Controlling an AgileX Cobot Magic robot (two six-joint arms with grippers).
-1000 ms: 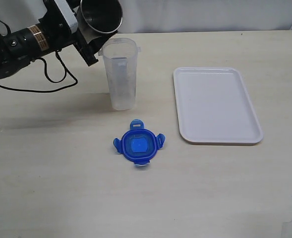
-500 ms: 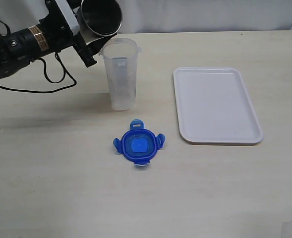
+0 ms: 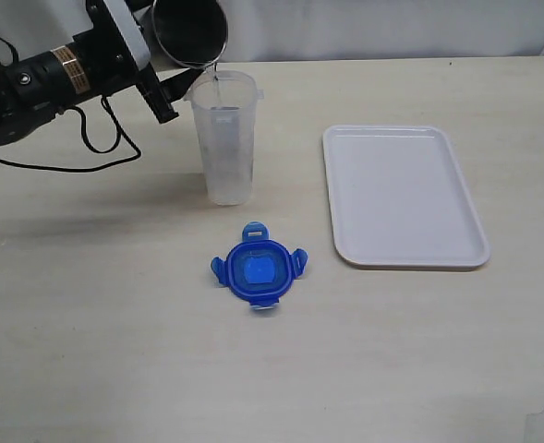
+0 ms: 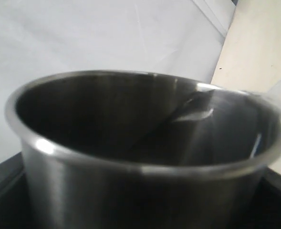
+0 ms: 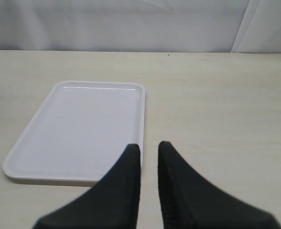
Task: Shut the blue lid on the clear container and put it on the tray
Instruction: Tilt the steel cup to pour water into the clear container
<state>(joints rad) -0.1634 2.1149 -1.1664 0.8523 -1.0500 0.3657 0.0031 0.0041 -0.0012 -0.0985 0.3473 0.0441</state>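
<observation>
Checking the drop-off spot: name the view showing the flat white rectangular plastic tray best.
Exterior view: the flat white plastic tray shows whole, unobstructed. Right wrist view: the right end effector covers one corner. Left wrist view: only a bit of it.

Desk (image 3: 87, 351): clear container (image 3: 227, 138) upright; blue lid (image 3: 258, 269) before it; tray (image 3: 403, 194) right, apart; steel cup (image 3: 190, 29) tilted over container's rim.
</observation>
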